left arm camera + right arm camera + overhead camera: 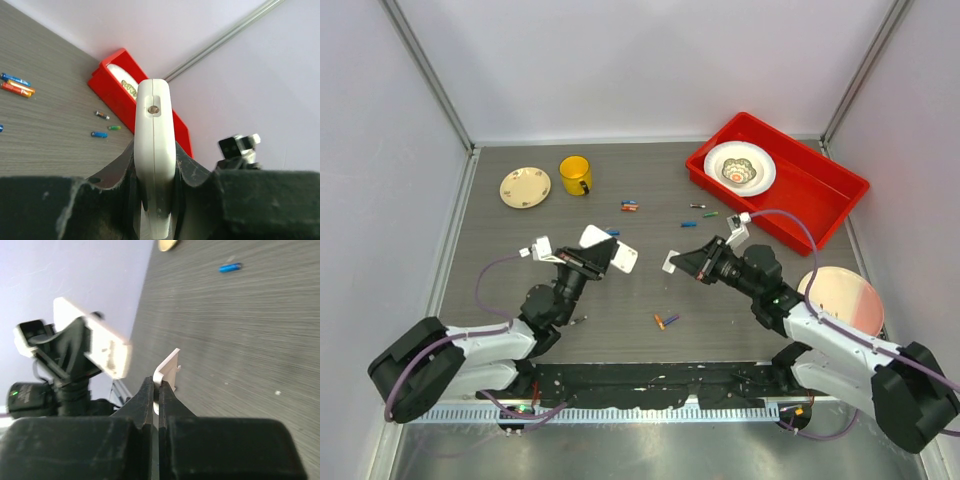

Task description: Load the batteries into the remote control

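My left gripper [588, 262] is shut on the white remote control [608, 250] and holds it above the table. In the left wrist view the remote [154, 145] stands edge-on between the jaws of that gripper [155, 200]. My right gripper [692, 265] is shut on a small white square cover piece [672, 262], just right of the remote; the piece [167, 367] sticks out of the gripper [159, 390]. Batteries lie loose on the table: a blue, orange and red group of three, some [698, 212] near the tray, and two [665, 320] at the front.
A red tray [820, 190] holding a white bowl [740, 167] stands at the back right. A yellow mug [575, 175] and a small plate [525, 186] stand at the back left. A cream and pink plate [840, 300] lies by the right arm.
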Controlling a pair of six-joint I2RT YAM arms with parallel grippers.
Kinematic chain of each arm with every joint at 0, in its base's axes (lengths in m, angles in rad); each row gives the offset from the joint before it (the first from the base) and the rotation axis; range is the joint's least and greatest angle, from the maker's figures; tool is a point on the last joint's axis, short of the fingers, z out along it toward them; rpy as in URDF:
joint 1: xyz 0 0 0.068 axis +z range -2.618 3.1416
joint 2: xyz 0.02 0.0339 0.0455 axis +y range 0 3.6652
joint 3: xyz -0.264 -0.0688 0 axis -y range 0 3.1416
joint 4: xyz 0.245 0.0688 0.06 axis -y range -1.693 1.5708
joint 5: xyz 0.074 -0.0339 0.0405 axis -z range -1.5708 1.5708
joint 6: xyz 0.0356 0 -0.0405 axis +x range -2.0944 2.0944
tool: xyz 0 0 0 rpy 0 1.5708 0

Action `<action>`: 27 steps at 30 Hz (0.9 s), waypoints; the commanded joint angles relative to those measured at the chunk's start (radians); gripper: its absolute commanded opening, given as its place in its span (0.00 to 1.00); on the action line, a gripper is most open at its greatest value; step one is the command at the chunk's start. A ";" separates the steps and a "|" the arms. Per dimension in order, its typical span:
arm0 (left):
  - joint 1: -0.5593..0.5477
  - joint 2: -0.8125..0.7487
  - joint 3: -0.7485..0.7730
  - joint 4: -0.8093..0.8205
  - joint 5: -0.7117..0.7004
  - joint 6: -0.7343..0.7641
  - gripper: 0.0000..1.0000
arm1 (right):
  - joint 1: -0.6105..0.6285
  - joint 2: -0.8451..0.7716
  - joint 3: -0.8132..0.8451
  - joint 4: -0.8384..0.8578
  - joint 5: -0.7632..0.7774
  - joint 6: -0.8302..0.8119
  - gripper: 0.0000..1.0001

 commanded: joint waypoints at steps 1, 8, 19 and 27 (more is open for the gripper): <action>0.010 -0.089 -0.009 -0.028 -0.042 -0.006 0.00 | -0.038 0.084 -0.037 0.061 0.005 -0.019 0.01; 0.009 -0.181 -0.024 -0.125 0.006 -0.062 0.00 | -0.067 0.315 -0.024 0.205 -0.006 -0.013 0.01; 0.009 -0.259 -0.075 -0.158 0.012 -0.107 0.00 | -0.101 0.540 -0.014 0.289 -0.024 -0.007 0.01; 0.009 -0.286 -0.070 -0.203 0.015 -0.099 0.00 | -0.114 0.572 -0.040 0.225 -0.017 -0.023 0.13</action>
